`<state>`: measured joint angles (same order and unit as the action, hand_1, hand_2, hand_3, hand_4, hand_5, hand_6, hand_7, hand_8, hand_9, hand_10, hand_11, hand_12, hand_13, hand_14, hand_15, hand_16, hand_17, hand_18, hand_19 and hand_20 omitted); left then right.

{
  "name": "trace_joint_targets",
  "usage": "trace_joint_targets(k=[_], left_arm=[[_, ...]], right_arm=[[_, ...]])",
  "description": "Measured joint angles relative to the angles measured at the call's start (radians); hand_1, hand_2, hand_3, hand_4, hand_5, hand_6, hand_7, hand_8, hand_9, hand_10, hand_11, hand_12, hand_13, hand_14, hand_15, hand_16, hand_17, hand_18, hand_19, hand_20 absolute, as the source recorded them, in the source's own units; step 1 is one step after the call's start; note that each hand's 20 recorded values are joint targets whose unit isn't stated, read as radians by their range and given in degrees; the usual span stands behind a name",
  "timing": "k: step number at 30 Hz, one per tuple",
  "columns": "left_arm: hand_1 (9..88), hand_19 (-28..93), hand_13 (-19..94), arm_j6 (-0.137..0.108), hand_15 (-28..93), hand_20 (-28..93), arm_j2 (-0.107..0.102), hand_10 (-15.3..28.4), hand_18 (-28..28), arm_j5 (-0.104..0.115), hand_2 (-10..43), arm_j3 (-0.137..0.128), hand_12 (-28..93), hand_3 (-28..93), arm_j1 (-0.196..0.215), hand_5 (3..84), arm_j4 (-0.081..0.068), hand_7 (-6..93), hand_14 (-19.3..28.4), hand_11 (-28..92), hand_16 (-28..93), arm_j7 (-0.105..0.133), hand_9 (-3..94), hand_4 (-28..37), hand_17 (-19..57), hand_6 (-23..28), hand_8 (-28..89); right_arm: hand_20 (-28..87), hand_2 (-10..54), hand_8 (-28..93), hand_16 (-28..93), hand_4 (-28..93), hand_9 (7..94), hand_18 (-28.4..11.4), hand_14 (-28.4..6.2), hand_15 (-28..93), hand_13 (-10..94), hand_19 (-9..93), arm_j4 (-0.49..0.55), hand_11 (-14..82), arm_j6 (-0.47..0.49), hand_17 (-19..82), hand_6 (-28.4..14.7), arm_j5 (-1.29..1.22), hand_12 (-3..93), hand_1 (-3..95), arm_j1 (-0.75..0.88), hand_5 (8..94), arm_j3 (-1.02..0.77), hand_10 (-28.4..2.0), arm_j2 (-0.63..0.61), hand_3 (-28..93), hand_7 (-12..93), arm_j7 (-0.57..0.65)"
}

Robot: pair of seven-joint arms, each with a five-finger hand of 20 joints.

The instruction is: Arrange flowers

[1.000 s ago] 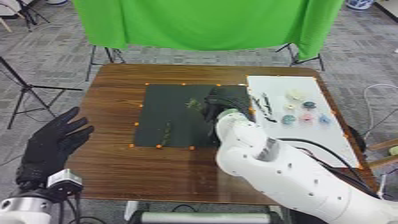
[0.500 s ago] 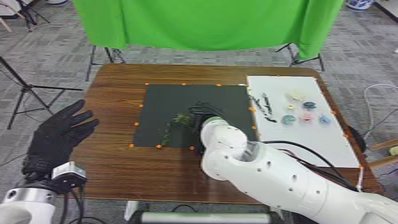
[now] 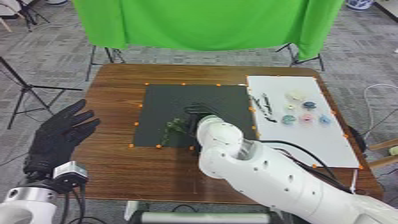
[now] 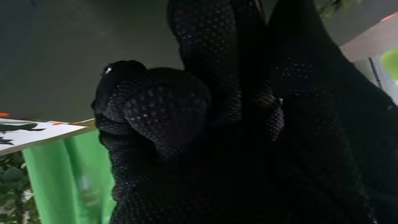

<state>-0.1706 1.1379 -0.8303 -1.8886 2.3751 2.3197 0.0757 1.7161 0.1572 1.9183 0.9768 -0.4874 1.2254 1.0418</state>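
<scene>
So we're in the laying-out step, it seems: greenery is going onto the dark mat (image 3: 164,102) first, and the blooms are waiting their turn. The right hand (image 3: 201,111) is working low over the mat's middle, its fingers drawn narrow, some curling in, and it appears to be pinching a green sprig (image 3: 176,125); the glove is hiding the exact grip. That foliage is showing just left of the hand and nearer, beside a thin stem (image 3: 166,138) running toward the mat's near left corner. Whether the leaves are touching the mat, I can't tell. Over on the left, the left hand (image 3: 60,136) is hanging beside the table, wide and empty. The next move is calling for a gentle set-down and a clean release. The pink flower (image 3: 306,118) and dark blue flower (image 3: 309,105) are sitting on the white board (image 3: 311,142), at right.
</scene>
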Motion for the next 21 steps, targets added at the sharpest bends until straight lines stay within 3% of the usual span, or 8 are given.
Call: trace_joint_targets(k=[14, 21], left_arm=[[23.4, 60, 25, 0.0, 45, -8, 0.0, 19.1, 24.8, -0.001, 4.5, 0.001, 9, 83, -0.001, 36.8, 0.0, 13.9, 26.3, 23, -9, -0.009, 32.9, -20.8, -9.1, 9.9, -10], [23.4, 60, 25, 0.0, 45, -8, 0.006, 19.2, 24.9, -0.002, 4.5, -0.004, 9, 83, 0.009, 36.8, 0.004, 13.9, 26.2, 23, -9, -0.015, 32.9, -20.8, -9.2, 9.9, -10]], right_arm=[[26, -9.5, 9, 16, -28, 93.7, -24.4, -5.4, 69, 88, 93, -0.002, 32.7, 0.053, 44, -1.8, 0.039, 19.6, 40.0, 0.038, 89.2, -0.029, -12.9, 0.028, 78, 17, 0.002], [24, -9.5, 7, 15, -28, 91.4, -24.3, -6.0, 70, 87, 93, 0.035, 34.6, -0.018, 43, -2.1, 0.083, 20.5, 38.1, 0.007, 85.8, 0.051, -13.0, -0.013, 79, 19, -0.004]])
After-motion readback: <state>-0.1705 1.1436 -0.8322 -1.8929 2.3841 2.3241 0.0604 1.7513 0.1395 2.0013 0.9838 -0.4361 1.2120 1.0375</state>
